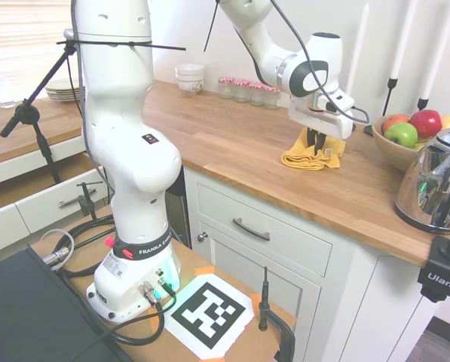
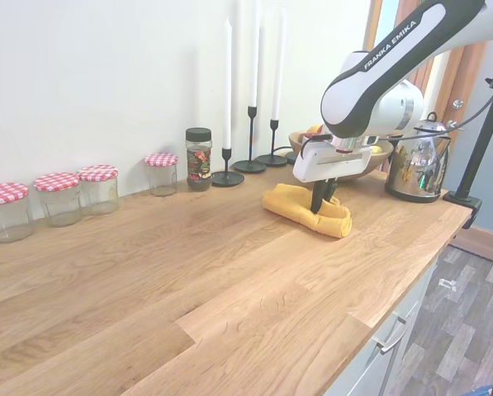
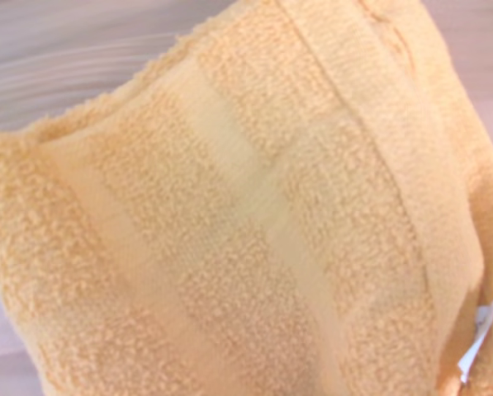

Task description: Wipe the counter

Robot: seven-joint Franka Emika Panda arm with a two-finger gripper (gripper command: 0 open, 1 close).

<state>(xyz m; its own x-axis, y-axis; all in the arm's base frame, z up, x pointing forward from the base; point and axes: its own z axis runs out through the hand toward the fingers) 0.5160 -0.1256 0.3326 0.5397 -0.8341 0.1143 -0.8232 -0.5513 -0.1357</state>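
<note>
The counter is a long warm-brown wooden top over white cabinets, also seen in the second exterior view. A folded yellow towel lies on it, a little away from the fruit bowl. My gripper points straight down, shut on the towel's upper folds and pressing it onto the wood. From the other side the gripper sinks into the towel. The wrist view is filled by the towel's terry cloth, with a white tag at one corner.
A fruit bowl and a steel kettle stand to one side of the towel. Candlesticks, a spice jar and several checked-lid jars line the wall. Stacked white bowls sit at the far end.
</note>
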